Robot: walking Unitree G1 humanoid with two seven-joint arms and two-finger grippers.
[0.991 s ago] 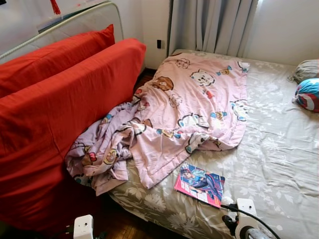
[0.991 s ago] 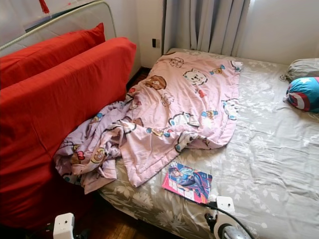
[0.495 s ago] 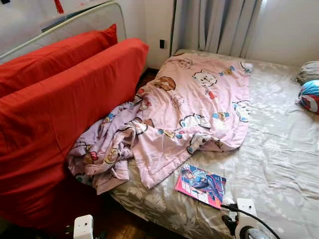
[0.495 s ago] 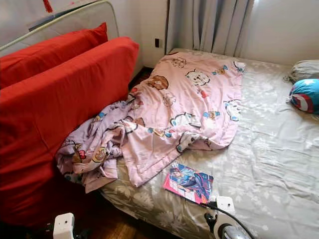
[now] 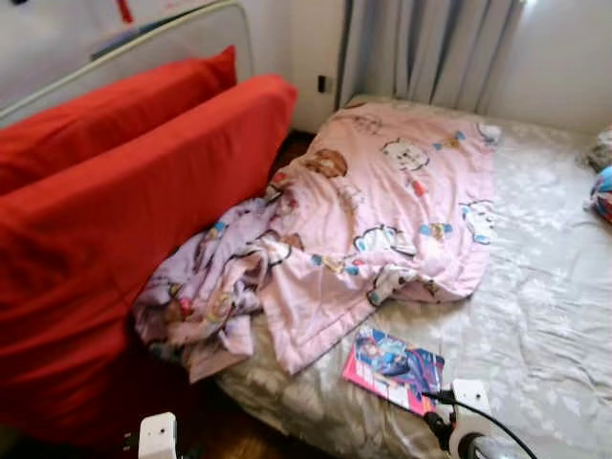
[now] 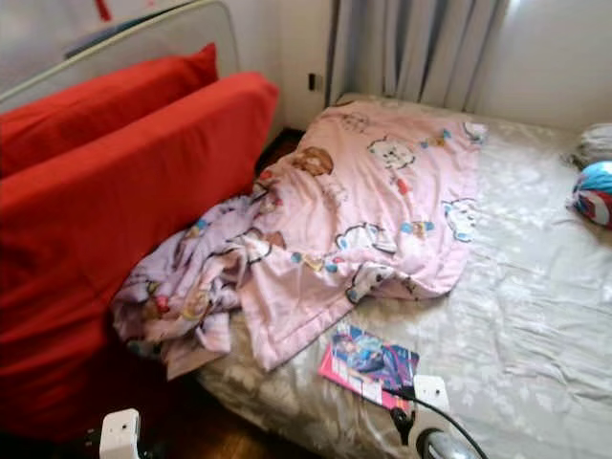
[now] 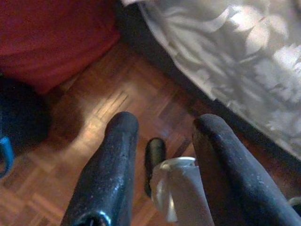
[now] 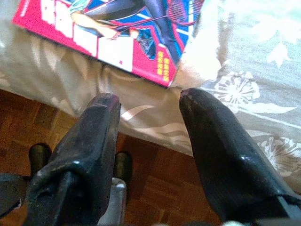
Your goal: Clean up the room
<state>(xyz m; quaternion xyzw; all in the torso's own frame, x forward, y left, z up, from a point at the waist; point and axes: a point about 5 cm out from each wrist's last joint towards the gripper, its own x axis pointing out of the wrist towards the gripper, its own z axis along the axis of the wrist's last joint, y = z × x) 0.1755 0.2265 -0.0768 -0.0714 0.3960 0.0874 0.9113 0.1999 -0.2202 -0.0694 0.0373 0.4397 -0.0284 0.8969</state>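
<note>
At the bottom edge of the left eye view sit the robot's 2 wrists, low and close to the body, which suits a robot approaching rather than reaching. The right gripper [image 8: 148, 106] hangs over the near edge of the bed [image 5: 535, 316] with its 2 fingers spread apart and nothing between them; through the gap its wrist view shows the parquet floor [image 8: 155, 188] below and the corner of a red-and-blue comic book [image 8: 122, 28] lying flat on the grey floral sheet just ahead. The left gripper [image 7: 162, 141] is likewise parted and empty, aimed down at the floor in the gap between bed and red cushions [image 5: 115, 210], so that arm looks idle. In the lower centre-right of the left eye view the comic book [image 5: 394, 366] lies just beside the right wrist, probably the nearest loose item to pick up for the tidying. Above it, in the middle of the frame, a pink cartoon-print blanket [image 5: 382, 220] is crumpled, its left end spilling off the mattress toward the cushions, so it needs straightening or folding. At the far right edge a round blue and red pillow [image 6: 595, 191] rests on the sheet, and grey curtains [image 5: 430, 48] hang along the top.
</note>
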